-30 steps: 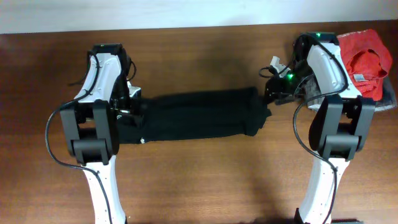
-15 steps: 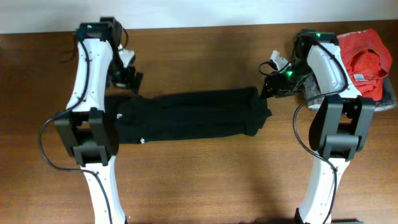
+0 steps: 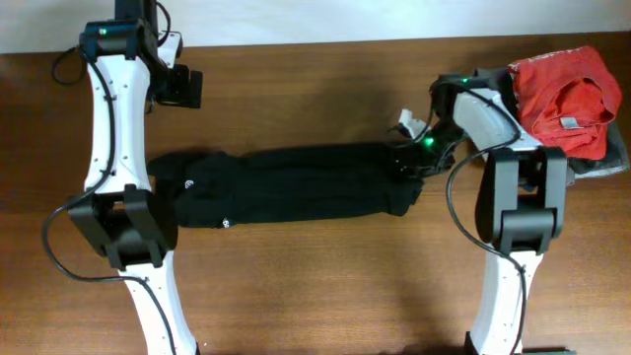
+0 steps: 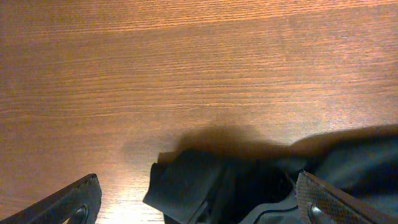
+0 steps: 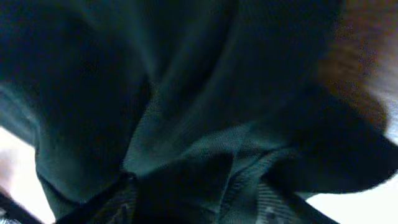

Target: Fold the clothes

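My left claw hangs wide open and empty over the brown wooden tabletop at the far left, just past the left end of the large, soft black garment. That garment lies as a long folded band across the middle of the tabletop, with its small white logo print near the left end. My right claw is down at the band's right end, buried in bunched cloth. Its wrist view is only dark, blurred folds, so I cannot tell whether it is spread or pinching fabric. That is my worry: if I pull from there with only the top layer, the band could peel open and undo the fold, and if I catch too thick a wad, the end may drag askew. Nothing pins the left end, so a tug could slide the whole band right, toward the crumpled red shirt and the grey folded garment.
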`<state>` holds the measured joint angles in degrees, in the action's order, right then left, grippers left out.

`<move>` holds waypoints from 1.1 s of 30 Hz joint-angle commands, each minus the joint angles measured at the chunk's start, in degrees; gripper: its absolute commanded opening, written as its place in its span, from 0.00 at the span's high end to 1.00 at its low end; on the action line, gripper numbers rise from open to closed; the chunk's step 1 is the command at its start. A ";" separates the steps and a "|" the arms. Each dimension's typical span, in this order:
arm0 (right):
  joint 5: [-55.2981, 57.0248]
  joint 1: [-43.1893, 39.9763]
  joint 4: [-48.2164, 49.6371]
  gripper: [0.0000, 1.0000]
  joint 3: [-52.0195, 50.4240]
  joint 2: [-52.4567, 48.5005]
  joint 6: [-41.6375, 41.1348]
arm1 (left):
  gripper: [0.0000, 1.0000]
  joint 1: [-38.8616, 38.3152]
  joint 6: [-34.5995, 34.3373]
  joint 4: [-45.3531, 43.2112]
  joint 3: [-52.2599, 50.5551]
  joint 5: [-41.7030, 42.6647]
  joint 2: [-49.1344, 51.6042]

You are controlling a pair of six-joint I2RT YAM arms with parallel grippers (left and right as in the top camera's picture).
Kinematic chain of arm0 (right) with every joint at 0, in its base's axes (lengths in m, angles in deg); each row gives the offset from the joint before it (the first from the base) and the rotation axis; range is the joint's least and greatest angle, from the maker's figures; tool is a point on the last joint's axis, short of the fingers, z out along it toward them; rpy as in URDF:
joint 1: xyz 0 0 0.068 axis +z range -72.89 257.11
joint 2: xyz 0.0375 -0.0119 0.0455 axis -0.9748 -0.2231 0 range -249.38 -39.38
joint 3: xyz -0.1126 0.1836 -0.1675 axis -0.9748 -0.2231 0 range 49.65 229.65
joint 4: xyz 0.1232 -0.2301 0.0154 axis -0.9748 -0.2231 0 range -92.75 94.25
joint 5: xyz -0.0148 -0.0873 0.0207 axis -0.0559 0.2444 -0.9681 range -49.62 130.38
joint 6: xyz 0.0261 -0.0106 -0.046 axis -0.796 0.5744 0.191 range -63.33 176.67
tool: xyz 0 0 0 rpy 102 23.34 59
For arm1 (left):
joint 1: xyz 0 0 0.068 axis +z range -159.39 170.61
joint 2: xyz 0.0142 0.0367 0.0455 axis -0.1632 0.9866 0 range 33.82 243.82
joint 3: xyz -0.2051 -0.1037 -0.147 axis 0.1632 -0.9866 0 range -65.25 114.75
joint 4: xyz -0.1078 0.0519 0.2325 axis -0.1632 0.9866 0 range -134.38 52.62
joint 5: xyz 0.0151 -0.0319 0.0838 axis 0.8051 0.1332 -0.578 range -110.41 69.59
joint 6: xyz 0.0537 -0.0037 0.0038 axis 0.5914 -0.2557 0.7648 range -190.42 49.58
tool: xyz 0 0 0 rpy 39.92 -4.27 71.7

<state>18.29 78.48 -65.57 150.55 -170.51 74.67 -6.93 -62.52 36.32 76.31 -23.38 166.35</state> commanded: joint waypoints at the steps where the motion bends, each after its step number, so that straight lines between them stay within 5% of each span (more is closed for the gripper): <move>1: 8.79 2.43 2.95 0.28 -4.85 -0.42 -5.86 | 0.01 0.37 -0.79 -0.13 0.79 0.63 -1.01; 9: 24.02 1.84 7.52 0.26 -7.85 -0.42 -17.55 | 0.01 0.33 -1.20 -0.09 0.79 0.66 -1.01; 15: 24.06 -0.31 8.81 0.96 -7.82 -0.39 -18.56 | 0.01 0.33 -1.20 -0.15 0.79 0.66 -1.01; 33: 10.43 -10.19 -2.64 0.96 8.20 -0.37 -10.27 | 0.01 0.33 -1.20 -1.03 0.79 0.68 -1.01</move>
<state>32.26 68.07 -66.56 154.15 -170.55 61.23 -6.78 -62.96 35.60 76.31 -23.38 166.35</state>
